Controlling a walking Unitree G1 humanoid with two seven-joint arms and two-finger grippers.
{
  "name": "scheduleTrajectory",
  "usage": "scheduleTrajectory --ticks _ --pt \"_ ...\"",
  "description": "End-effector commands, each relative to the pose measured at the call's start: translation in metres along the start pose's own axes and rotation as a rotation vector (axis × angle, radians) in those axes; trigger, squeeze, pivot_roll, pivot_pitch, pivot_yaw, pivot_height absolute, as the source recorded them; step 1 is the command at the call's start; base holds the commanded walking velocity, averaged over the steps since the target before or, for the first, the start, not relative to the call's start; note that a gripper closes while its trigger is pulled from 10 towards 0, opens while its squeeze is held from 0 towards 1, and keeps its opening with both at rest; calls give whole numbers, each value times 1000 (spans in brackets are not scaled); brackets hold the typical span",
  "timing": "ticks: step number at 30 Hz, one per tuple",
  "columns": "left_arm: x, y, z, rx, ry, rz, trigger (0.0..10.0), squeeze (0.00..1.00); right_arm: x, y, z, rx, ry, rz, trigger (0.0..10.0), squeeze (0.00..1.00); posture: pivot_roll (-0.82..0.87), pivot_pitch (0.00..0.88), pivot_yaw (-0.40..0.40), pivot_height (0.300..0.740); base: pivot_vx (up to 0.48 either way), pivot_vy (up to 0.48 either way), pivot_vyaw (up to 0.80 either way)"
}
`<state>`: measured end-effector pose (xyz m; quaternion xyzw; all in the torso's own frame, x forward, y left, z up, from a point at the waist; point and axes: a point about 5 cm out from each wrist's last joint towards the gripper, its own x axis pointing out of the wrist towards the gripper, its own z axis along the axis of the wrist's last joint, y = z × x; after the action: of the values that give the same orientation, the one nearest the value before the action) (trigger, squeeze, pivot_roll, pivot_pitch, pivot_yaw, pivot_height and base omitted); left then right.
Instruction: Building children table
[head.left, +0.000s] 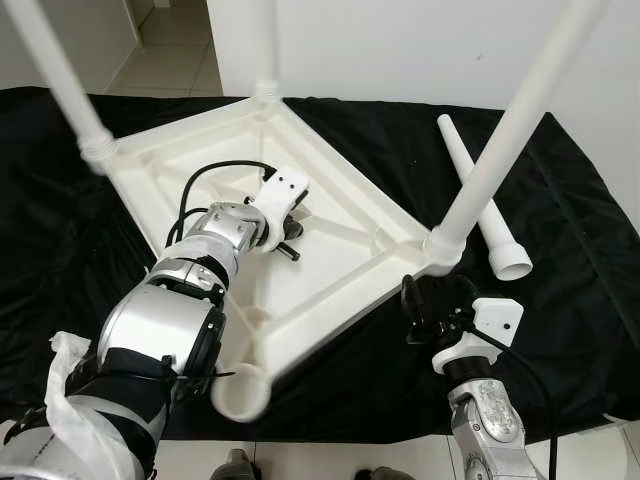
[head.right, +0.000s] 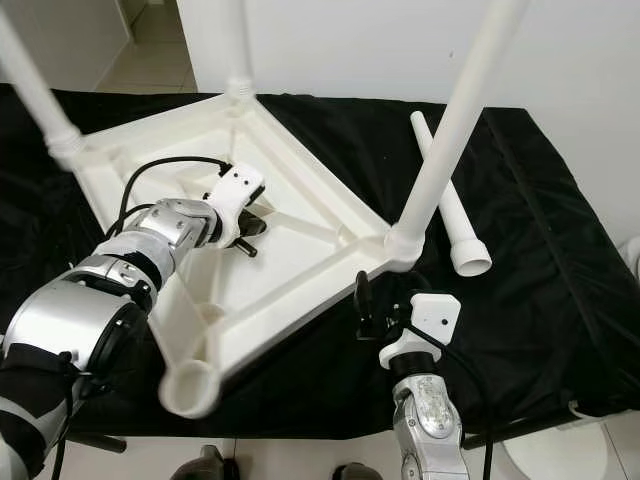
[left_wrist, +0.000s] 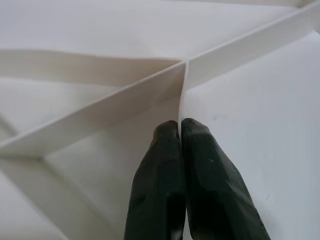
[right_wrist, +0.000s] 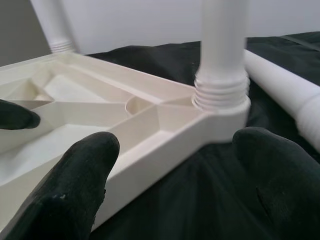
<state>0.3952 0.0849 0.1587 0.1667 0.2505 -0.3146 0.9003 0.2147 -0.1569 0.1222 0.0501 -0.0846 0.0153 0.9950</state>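
I have the white plastic children's table top (head.left: 330, 215) lying upside down on the black cloth (head.left: 560, 250), three white legs screwed into its corners and standing up; the near corner socket (head.left: 243, 391) is bare. A fourth white tapered leg (head.left: 487, 205) lies on the cloth just beside the right corner. My left gripper (left_wrist: 180, 131) rests inside the ribbed underside, fingers pressed together. My right gripper (right_wrist: 175, 145) sits near the right corner leg (right_wrist: 222, 55), fingers spread apart.
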Motion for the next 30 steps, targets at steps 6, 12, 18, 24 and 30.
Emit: scheduleTrajectory --ticks 6,12,18,24,30 --pt "-2 9 -20 -62 57 86 0 0 -2 -1 0 -7 10 -11 10000 0 -49 40 30 740 0 0 0" --pt "3 -4 -14 16 16 15 10000 0 -1 1 -2 -5 15 -5 10000 0 -39 45 24 740 0 0 0" --pt "-1 -9 5 27 -137 -86 10000 1000 0 1 -2 -7 14 -2 10000 0 -35 42 24 740 0 0 0" --pt "-17 -13 28 116 -377 -172 10000 1000 -1 1 -3 -7 15 -6 10000 0 -35 41 25 740 0 0 0" --pt "-36 -23 37 120 -612 -248 10000 0 1 1 -2 -5 10 -5 10000 0 -29 38 18 740 0 0 0"
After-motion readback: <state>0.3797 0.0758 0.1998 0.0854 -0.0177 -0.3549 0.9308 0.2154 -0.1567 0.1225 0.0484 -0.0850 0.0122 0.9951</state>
